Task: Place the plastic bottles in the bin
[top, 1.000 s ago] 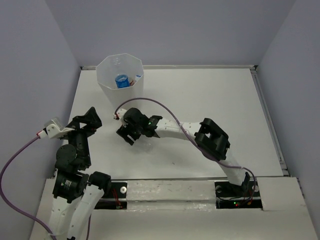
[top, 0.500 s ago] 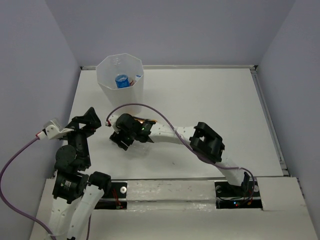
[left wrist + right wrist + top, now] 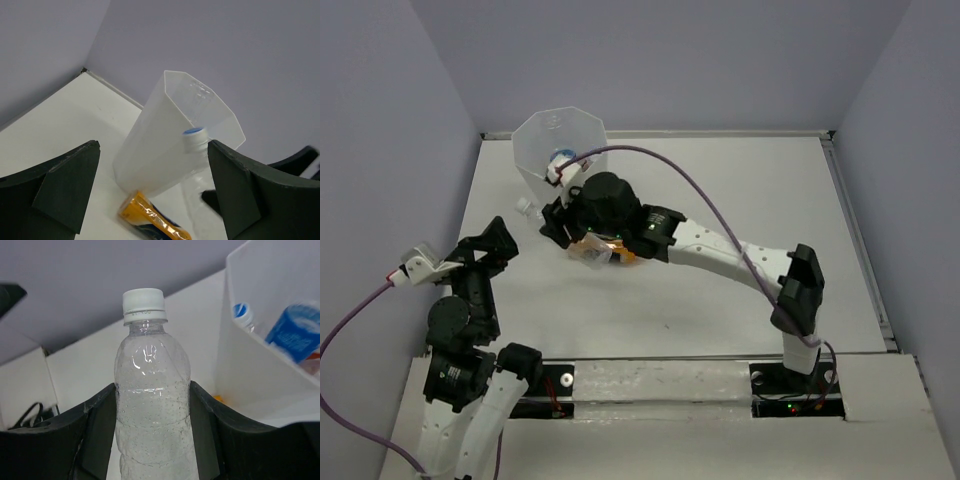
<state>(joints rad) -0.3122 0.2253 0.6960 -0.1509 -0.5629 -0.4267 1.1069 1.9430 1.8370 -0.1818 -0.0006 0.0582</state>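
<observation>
My right gripper (image 3: 544,213) is shut on a clear plastic bottle (image 3: 151,405) with a white cap (image 3: 525,207). It holds the bottle off the table, just in front of the white faceted bin (image 3: 535,138). The bin (image 3: 250,360) holds a blue-label bottle (image 3: 296,332) and a blue-capped one (image 3: 242,311). An orange bottle with a dark label (image 3: 605,250) lies on the table under the right arm; it also shows in the left wrist view (image 3: 150,222). My left gripper (image 3: 490,245) is open and empty at the left, facing the bin (image 3: 165,135).
The right arm's purple cable (image 3: 690,185) arcs over the table beside the bin. Grey walls close in the back and sides, with the left wall (image 3: 390,150) near the bin.
My right gripper has risen from the table with the clear bottle and moved up and left to beside the bin. The orange bottle under it now shows. The left arm has barely moved.
</observation>
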